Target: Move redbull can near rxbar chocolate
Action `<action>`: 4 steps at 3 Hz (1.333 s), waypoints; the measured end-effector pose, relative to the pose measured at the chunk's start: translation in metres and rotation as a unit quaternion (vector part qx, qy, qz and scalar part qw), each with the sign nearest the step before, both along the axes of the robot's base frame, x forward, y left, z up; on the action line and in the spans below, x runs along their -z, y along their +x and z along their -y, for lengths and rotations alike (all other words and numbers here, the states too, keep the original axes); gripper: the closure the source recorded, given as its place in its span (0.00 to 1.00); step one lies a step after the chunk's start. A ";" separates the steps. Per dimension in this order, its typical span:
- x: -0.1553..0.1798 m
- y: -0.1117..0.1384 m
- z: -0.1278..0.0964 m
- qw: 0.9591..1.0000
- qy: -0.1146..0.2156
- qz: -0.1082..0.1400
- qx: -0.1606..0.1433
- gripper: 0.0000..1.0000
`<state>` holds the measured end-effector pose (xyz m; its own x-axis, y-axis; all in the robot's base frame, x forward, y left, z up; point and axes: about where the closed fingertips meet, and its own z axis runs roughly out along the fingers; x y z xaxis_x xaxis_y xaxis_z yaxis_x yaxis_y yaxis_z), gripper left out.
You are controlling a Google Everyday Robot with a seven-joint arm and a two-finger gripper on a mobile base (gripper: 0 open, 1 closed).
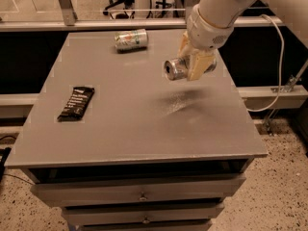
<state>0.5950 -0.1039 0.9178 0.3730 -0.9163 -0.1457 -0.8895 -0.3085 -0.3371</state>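
Note:
My gripper (195,62) is shut on the redbull can (175,69), a slim silver can held lying sideways in the air above the right half of the grey table (139,129), its silver top facing left toward the camera. Its shadow falls on the tabletop below it. The rxbar chocolate (76,103), a flat black wrapper with small white lettering, lies on the table's left side, well left of and nearer than the can.
A wider pale green-white can (131,39) lies on its side near the table's back edge. A white cable (276,52) hangs off the table's right side. Drawers sit under the front edge.

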 end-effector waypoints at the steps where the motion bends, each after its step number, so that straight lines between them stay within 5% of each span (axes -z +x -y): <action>1: -0.017 -0.008 -0.040 0.999 0.034 0.022 -0.034 1.00; 2: -0.052 -0.015 -0.100 0.989 0.101 0.059 -0.086 1.00; 3: -0.082 -0.014 -0.161 0.971 0.186 0.077 -0.130 1.00; 4: -0.091 -0.010 -0.206 0.947 0.279 0.054 -0.148 1.00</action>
<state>0.5848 0.1024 1.0086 0.6422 -0.5611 -0.5223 -0.7427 -0.2869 -0.6050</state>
